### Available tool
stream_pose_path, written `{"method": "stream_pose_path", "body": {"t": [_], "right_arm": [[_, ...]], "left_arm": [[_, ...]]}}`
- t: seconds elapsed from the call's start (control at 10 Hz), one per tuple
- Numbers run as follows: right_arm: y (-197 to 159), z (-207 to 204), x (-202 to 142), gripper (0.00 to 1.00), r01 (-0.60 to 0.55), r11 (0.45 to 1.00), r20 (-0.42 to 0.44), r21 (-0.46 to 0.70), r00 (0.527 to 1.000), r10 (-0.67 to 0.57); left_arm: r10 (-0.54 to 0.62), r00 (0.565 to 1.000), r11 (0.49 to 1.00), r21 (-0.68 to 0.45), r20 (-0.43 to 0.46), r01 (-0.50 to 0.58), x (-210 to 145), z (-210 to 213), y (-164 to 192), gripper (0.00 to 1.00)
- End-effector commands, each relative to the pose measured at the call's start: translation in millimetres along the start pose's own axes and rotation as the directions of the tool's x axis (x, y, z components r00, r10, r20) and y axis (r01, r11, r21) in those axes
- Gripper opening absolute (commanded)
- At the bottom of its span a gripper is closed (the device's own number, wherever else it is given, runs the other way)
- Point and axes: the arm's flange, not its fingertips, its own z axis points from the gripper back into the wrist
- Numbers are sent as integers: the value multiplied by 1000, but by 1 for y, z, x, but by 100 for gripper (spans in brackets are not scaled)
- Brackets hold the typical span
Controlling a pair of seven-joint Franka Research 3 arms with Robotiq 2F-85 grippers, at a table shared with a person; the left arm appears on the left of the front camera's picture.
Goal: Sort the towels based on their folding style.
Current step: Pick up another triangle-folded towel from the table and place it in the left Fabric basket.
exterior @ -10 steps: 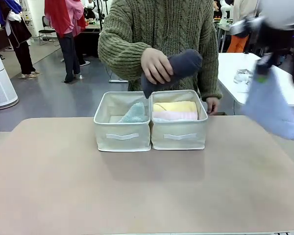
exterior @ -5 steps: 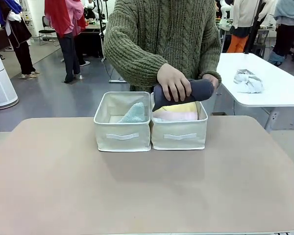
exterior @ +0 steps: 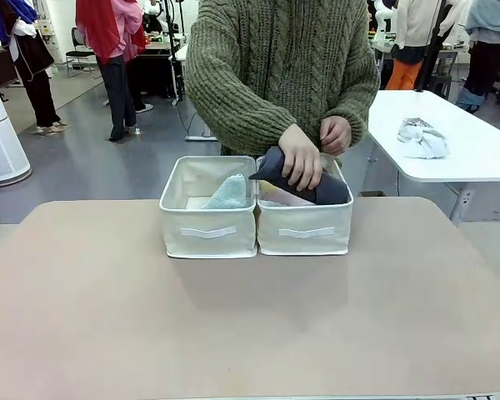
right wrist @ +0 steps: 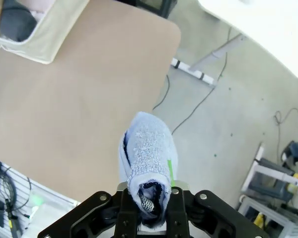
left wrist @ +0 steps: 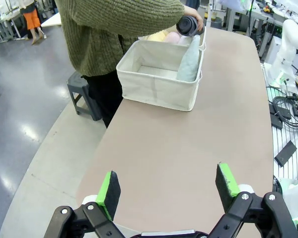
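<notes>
Front: sits at the near edge of the table [exterior: 250, 333], faces the person [exterior: 279, 75] at the far side; left bin [exterior: 207, 225] and right bin [exterior: 305, 229] at middle distance. Left wrist: hangs over the left end, looks rightward along the tabletop, left bin nearest. Right wrist: hangs high over the right edge, points almost straight down at tabletop and floor [right wrist: 228, 114]. Shared by all: right bin with dark grey towel [exterior: 332, 192].

Centre frame: olive-green cable-knit sweater [exterior: 275, 67], cream bins [exterior: 208, 237], tan table [exterior: 233, 333]. A dark grey towel [exterior: 327, 190] and a pale teal towel [exterior: 229, 193] show mid-frame; low centre of the right wrist view, a light blue towel [right wrist: 148, 148].
</notes>
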Motion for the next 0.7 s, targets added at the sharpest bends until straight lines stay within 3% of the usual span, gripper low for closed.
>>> {"method": "stream_pose_path", "body": {"t": [0.0,0.2,0.4,0.6], "right_arm": [[22,-3,27,0,-62,998,-31,-10,998,62],[58,-16,52,0,-159,987,-88,-18,984,157],[81,-25,66,0,-186,982,-122,-9,975,184],[82,-25,65,0,-194,981,-85,11,977,195]], "left_arm": [[0,1000,1000,4,-2,0,0,1,-2,100],[0,1000,1000,4,-2,0,0,1,-2,100],[0,1000,1000,4,-2,0,0,1,-2,100],[0,1000,1000,4,-2,0,0,1,-2,100]]}}
